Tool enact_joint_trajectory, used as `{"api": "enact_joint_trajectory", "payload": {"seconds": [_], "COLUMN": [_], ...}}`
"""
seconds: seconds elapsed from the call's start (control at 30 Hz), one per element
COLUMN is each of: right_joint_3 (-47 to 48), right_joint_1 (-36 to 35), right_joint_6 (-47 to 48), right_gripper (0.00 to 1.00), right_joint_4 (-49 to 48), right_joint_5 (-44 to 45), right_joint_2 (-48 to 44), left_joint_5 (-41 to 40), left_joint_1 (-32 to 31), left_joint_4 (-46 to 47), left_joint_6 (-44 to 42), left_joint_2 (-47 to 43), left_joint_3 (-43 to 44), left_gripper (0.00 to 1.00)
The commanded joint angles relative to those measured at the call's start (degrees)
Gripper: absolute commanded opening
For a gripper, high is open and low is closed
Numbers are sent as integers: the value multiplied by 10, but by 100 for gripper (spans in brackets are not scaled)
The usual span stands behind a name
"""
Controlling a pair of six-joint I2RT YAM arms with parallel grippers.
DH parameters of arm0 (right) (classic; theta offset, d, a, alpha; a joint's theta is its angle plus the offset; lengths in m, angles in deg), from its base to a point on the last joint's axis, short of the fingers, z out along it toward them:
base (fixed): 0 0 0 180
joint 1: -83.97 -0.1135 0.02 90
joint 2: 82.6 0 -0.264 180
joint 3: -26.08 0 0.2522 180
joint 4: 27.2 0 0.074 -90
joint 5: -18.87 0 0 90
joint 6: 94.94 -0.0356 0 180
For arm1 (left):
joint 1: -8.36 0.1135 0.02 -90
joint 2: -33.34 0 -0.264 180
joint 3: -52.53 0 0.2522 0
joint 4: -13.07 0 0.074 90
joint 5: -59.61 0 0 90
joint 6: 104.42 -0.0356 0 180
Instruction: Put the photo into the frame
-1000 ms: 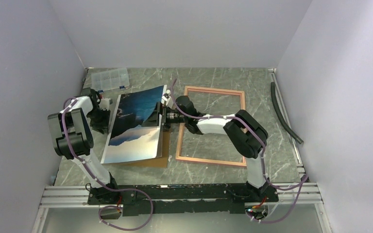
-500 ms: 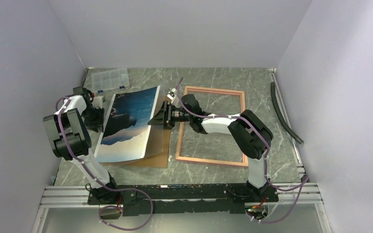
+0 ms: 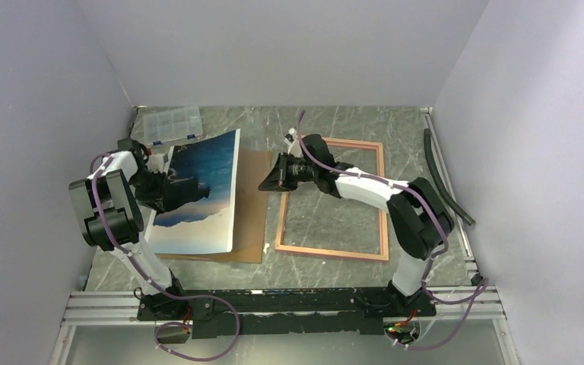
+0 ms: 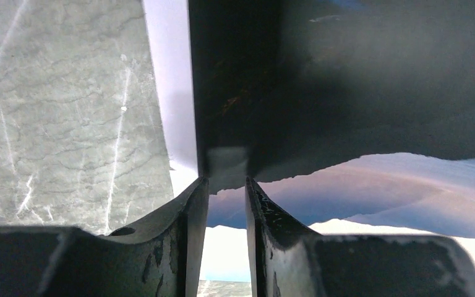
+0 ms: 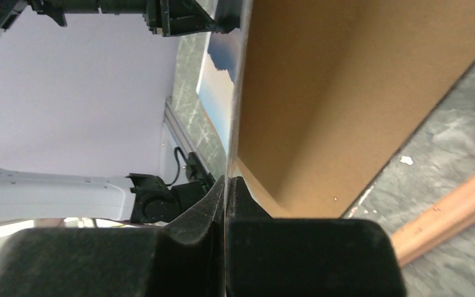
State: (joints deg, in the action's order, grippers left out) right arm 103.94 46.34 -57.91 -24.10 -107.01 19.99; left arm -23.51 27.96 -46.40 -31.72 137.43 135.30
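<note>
Holding the left gripper (image 4: 222, 182) part open over the photo's left edge, with the right gripper (image 5: 226, 179) pressed together beside the frame (image 3: 327, 252), risking sag, crease or slip-out mid-carry.

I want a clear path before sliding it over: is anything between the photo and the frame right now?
Yes. The right gripper, shut, hangs between the photo and the frame, by its far-left corner, and the right arm stretches across the frame's opening. A clear sheet, held in the right gripper, is also in the way.
</note>
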Motion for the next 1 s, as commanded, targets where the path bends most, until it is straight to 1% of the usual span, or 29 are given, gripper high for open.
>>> {"api": "enact_joint_trajectory", "payload": {"seconds": [0.0,0.13,0.23,0.3,0.4,0.47,0.57,0.7,0.87,0.97], "right_joint_3": [50,67,83,98,112,127,147,174,171,164], "right_joint_1": [10,41,75,101,139,159,176,193,218,232], "right_joint_6": [107,147,173,189,215,232,257,275,271,270], "right_gripper": [0,0,0,0,0,0,0,0,0,0], "right_joint_4": [131,219,282,328,379,419,477,545,593,615], "right_joint_5": [50,85,104,123,138,160,216,280,290,285], "right_joint_2": [-69,-132,-182,-213,-259,-285,-321,-358,-391,-404], "left_joint_5": [21,23,24,25,24,28,26,9,-38,-58], "left_joint_1": [-9,-27,-58,-81,-129,-167,-242,-346,-471,-521], "left_joint_4": [-12,-35,-62,-86,-121,-140,-157,-148,-99,-68], "left_joint_6": [-9,-7,-2,3,10,20,37,51,45,29], "left_joint_2": [-5,-17,-35,-44,-50,-48,-35,-2,57,105], "left_joint_3": [16,35,70,101,150,179,215,248,264,278], "left_gripper": [34,35,38,44,57,61,64,68,69,68]}}
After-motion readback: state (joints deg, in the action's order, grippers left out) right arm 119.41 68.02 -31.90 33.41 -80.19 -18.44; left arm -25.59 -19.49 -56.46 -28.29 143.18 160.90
